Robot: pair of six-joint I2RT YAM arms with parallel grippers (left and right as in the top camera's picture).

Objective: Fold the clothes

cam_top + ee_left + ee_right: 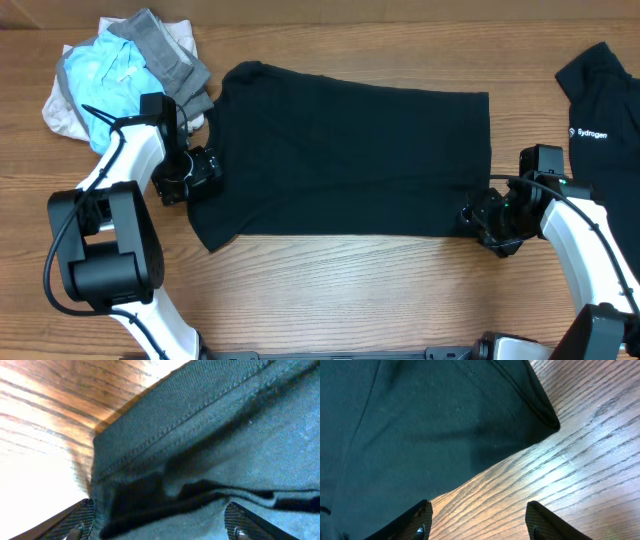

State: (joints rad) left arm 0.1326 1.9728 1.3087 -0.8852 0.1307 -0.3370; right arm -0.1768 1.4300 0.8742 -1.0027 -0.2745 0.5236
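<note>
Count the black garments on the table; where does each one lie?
2. The plain black soft fabric garment lies spread across the middle of the wooden table. The black garment with white lettering lies at the right edge, partly out of frame. Others may hide beyond it.

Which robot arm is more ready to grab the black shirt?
Left, probably. The left tool is open with the edge of the black shirt between its fingers; the right tool is at the shirt's edge too, but less open.
</note>
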